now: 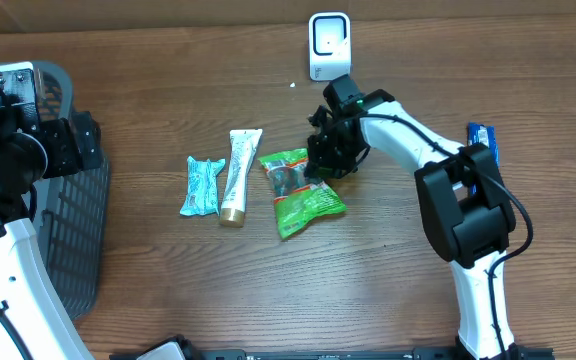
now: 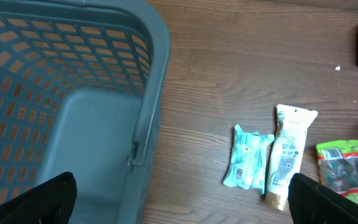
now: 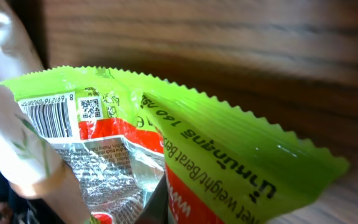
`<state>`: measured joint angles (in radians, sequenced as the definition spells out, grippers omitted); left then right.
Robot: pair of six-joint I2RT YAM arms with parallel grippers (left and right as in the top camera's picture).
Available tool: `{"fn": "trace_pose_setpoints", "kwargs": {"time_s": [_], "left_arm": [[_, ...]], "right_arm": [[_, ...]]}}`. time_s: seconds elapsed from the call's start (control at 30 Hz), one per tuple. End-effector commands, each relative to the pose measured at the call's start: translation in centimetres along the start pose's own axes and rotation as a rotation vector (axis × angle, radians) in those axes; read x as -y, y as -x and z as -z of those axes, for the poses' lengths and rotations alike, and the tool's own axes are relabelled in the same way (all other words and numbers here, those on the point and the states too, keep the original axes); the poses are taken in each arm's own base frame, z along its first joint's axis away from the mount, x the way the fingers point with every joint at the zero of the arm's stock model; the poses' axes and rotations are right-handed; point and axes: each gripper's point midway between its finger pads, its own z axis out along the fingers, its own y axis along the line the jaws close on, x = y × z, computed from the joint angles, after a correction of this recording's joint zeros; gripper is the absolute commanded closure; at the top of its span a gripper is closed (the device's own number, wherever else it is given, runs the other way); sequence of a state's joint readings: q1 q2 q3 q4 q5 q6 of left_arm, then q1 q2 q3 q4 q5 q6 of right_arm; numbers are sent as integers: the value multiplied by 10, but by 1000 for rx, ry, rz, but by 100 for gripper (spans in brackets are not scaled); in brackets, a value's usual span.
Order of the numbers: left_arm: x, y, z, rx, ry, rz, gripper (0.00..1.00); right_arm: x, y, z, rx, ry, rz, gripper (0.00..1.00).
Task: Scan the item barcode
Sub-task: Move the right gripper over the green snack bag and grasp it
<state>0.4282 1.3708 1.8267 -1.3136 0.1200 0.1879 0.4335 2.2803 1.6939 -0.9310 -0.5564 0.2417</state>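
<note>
I am pinching the green snack packet point(image 1: 306, 198) at its upper right corner with my right fingers point(image 1: 320, 168), which are pressing fully together on the foil. The rest of the packet is lying on the tabletop point(image 1: 368, 290) near the middle, slanting down and to the left of the grip. In my right wrist view the packet's saw-toothed edge is filling the frame, crumpled and folded, and its barcode point(image 3: 45, 118) is showing at the left on the silver-and-green back, beside a small square code. Just to the left of the packet a cream tube point(image 1: 238, 175) is lying lengthwise with its cap pointing toward me, and a teal packet point(image 1: 202, 186) is lying touching the tube's left side. Beyond the packet, at the far edge of the tabletop, a white scanner point(image 1: 328, 45) is standing, apart from my grip. A blue object point(image 1: 482, 140) is peeking out from behind my right arm. My left fingers point(image 1: 68, 143) are spreading wide and holding nothing, hanging over the grey basket point(image 1: 78, 250) at the left edge.
</note>
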Motion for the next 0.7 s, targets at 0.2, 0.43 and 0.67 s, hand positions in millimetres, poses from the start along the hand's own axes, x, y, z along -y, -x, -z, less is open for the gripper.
{"fn": "trace_pose_setpoints", "kwargs": {"time_s": [0.2,0.43,0.67], "left_arm": [[0,4,3,14,-2,-17,0],[0,4,3,14,-2,-17,0],[0,4,3,14,-2,-17,0]], "right_arm": [[50,4,57,42,-84,111,96],[63,6,63,47,-104,196,37],[61,16,46,64,-118,256,34]]}}
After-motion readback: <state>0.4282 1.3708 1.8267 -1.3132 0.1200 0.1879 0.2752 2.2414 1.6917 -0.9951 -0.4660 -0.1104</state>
